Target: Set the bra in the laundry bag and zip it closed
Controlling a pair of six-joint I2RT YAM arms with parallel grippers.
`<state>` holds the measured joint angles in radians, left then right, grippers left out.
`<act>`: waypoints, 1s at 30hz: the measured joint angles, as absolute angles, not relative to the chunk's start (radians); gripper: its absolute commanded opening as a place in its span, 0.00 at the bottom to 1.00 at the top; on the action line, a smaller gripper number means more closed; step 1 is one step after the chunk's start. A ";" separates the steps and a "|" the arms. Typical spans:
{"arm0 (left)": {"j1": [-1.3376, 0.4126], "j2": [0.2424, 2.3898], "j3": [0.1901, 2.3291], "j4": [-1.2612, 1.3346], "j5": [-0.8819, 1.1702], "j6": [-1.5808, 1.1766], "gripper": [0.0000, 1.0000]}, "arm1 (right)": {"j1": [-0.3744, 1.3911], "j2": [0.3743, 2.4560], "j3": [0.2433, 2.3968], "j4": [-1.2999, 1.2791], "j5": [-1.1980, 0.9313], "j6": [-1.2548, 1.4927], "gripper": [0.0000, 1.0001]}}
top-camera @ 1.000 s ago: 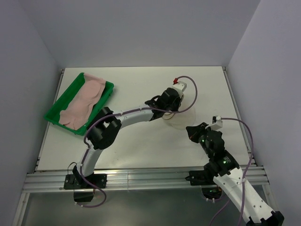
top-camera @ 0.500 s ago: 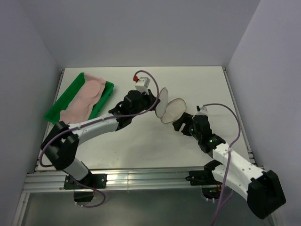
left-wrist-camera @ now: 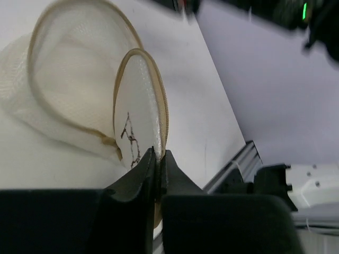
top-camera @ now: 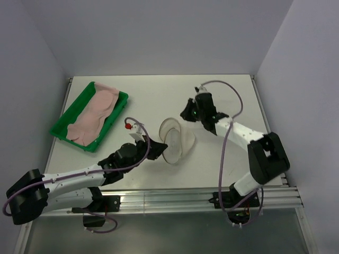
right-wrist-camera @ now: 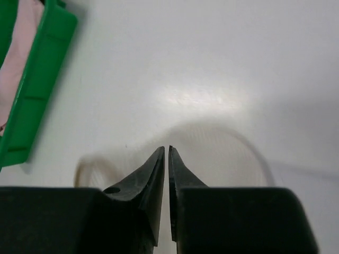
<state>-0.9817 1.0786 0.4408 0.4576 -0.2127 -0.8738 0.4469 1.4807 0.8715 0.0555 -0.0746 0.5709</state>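
The laundry bag point(top-camera: 176, 142), a white mesh pouch, lies open in two round halves at the table's middle. My left gripper point(top-camera: 158, 150) is shut on the rim of its upright flap point(left-wrist-camera: 139, 106), which bears the dark bra outline; the other half point(left-wrist-camera: 63, 79) lies behind it. My right gripper point(top-camera: 186, 114) hovers just beyond the bag's far side, its jaws almost touching with nothing between them; the bag shows blurred below it point(right-wrist-camera: 222, 153). The pale pink bra point(top-camera: 96, 110) lies in the green tray point(top-camera: 121, 97) at the far left, also seen in the right wrist view point(right-wrist-camera: 13, 58).
The green tray point(right-wrist-camera: 37, 90) stands slantwise by the left wall. White walls close in the table at left, back and right. An aluminium rail point(top-camera: 159, 200) runs along the near edge.
My left gripper has pulled back toward the near edge, drawing the bag nearer and to the left. My right arm has swung from the near right up to the bag's far side.
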 measured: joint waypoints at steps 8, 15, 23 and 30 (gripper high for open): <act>-1.181 1.047 0.345 0.503 -0.337 -0.952 0.89 | 0.468 1.760 1.323 -0.108 -0.205 0.384 0.54; -1.213 1.039 0.447 0.467 -0.354 -0.796 0.93 | 0.479 1.447 1.003 -0.142 -0.147 0.379 0.70; -1.225 0.848 0.500 0.334 -0.420 -0.665 0.95 | 0.519 0.946 0.606 -0.132 -0.121 0.450 0.79; -1.212 0.892 0.581 0.109 -0.585 -0.611 0.99 | 0.617 0.709 0.440 -0.177 -0.158 0.495 0.82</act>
